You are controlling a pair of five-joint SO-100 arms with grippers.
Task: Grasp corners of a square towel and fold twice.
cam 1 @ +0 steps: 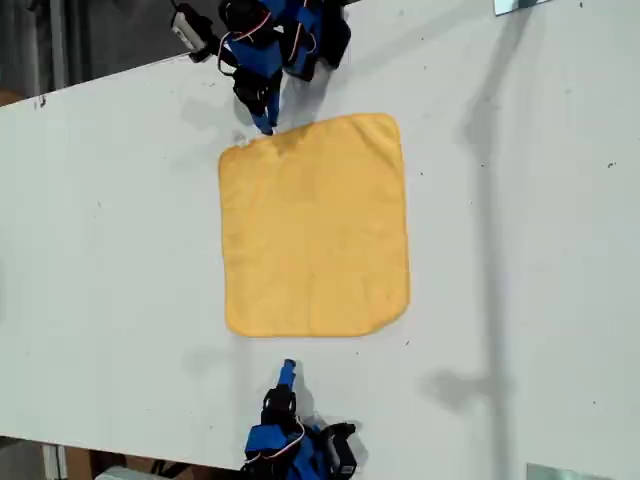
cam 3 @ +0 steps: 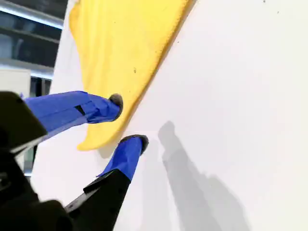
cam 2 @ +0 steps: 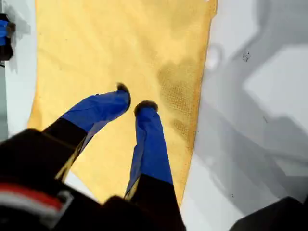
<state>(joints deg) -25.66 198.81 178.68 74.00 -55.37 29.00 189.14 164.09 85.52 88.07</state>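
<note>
Towel lies flat and unfolded on the white table, between our two arms. Our second claw reaches down at the corner on the exterior view's lower left, jaws parted astride the edge, one finger over cloth, the other over bare table. Our first claw points toward the opposite edge, jaws narrowly apart and holding nothing.

Bare desk is wide open on the exterior view's left and right of the towel. The only blockers are my first end effector near the towel's top-left corner there and my second end effector just below its bottom edge.
</note>
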